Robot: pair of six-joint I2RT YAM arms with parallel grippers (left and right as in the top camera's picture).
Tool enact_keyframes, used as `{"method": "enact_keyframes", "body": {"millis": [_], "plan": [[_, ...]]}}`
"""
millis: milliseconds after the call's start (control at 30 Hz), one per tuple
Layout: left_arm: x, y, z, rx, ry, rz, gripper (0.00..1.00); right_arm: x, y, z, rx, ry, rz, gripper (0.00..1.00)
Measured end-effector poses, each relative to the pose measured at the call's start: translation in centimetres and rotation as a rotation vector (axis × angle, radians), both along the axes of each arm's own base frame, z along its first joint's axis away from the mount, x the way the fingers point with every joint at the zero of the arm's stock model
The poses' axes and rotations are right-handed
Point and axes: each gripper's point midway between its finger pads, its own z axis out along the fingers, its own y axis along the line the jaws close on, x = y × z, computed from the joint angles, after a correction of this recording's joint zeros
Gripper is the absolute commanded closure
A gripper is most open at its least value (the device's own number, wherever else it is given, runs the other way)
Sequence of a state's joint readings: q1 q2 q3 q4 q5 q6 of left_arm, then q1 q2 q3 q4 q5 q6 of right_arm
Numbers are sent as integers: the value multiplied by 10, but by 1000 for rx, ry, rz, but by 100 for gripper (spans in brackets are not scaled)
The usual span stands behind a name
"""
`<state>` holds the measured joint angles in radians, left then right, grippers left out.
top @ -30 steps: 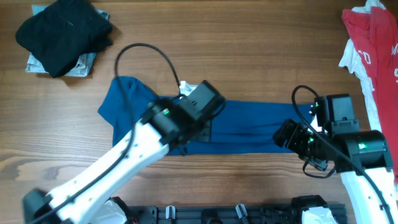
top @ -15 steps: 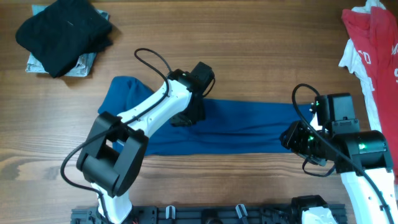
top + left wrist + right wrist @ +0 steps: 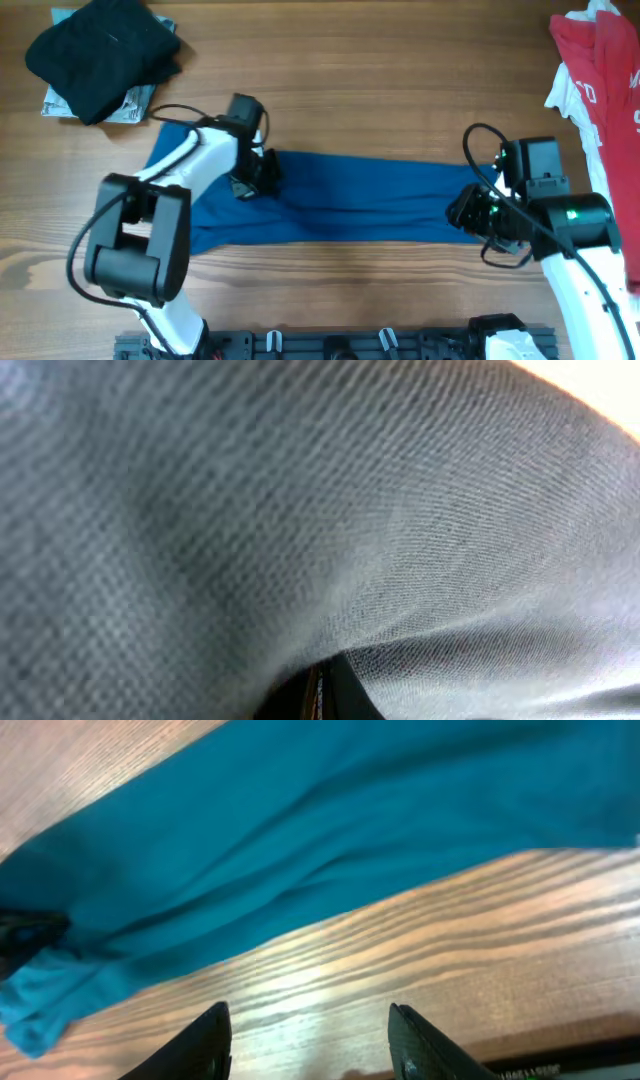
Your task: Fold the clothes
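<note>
The tabletop (image 3: pixel 400 60) carries the shirt (image 3: pixel 370 200) as a long blue band, running from the left gripper (image 3: pixel 256 172) across to just ahead of the right gripper (image 3: pixel 308 1015). It seems to be drawn out lengthwise so that it lies flat and narrow, ready for a fold along its length; a wider flap of it spreads behind and below the left jaws.

The black garment (image 3: pixel 100 50) sits bunched well beyond the left jaws, and the red garment (image 3: pixel 600 70) with its white lies well off to the outer side of the right jaws. Both are apart from the shirt, probably waiting their turn.

The left gripper is down on the shirt's upper edge. Its own camera sees mostly cloth weave pressed close over the lens, but its jaws are shut, and most likely they pinch the cloth.

The right jaws are about half open and hold nothing. Bare wood shows between the fingers (image 3: pixel 210 1040), and the shirt's near edge lies just in front of the tips, untouched.
</note>
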<state>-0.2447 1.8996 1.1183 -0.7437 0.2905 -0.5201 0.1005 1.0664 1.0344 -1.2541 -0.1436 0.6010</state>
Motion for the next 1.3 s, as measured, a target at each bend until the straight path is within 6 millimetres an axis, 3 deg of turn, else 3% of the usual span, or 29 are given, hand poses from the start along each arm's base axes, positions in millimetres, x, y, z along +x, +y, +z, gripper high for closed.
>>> {"method": "enact_keyframes", "body": {"millis": [100,167,233,400,433,467,500,567,700,800,867,1000,1133,1300], "plan": [[12,38,0,44,-15,94,96,16,2,-12,-10,23,26,39],[15,56,-1,68,-13,135,96,31,2,-20,-17,15,40,20],[14,80,-1,96,6,195,96,48,3,-32,-31,17,70,11],[8,137,1,219,25,312,96,78,-5,-57,-74,12,94,11],[4,151,2,259,31,335,86,87,-13,-59,-88,-8,87,11],[1,157,3,281,32,341,66,91,-20,-58,-98,-22,79,11],[-5,164,4,318,39,341,26,94,-26,-57,-106,-36,75,11],[-19,172,8,361,59,337,9,95,-40,-57,-116,-43,70,11],[-21,167,34,324,-1,314,10,97,-29,-62,-65,-46,187,12],[-17,155,52,254,-66,276,10,104,-18,-86,-7,-9,265,18],[-13,143,76,179,-150,232,4,106,-7,-106,78,21,316,16],[-19,132,113,127,-253,205,0,109,-14,-119,218,24,309,16],[-26,118,117,49,-231,192,0,105,-18,-130,320,7,303,16],[-30,111,118,11,-215,188,0,86,7,-145,480,-34,309,10]]}}
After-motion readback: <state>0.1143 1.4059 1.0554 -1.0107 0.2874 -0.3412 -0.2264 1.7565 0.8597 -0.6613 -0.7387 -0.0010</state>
